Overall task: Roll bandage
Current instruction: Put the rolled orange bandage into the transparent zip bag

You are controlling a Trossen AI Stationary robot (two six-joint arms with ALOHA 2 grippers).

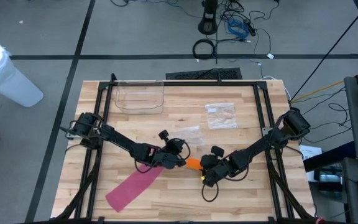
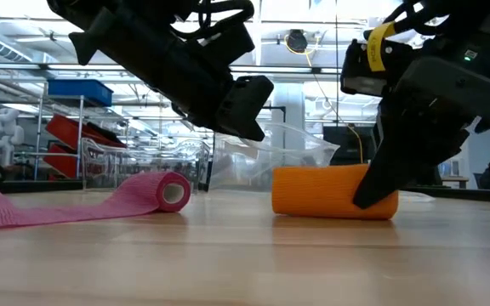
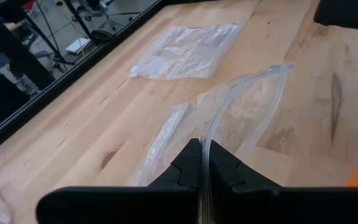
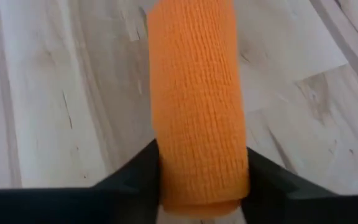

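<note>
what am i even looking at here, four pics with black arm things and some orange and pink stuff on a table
It is a robot with two dark arms at a wooden table. One picture looks straight down, one sits level with the tabletop, and two come from cameras on the wrists. The left gripper is shut on the edge of a clear plastic bag. The right gripper has its fingers on either side of an orange bandage roll lying on the table. A pink bandage, partly unrolled, lies nearby. A second clear bag and a clear bin sit farther back.
</note>
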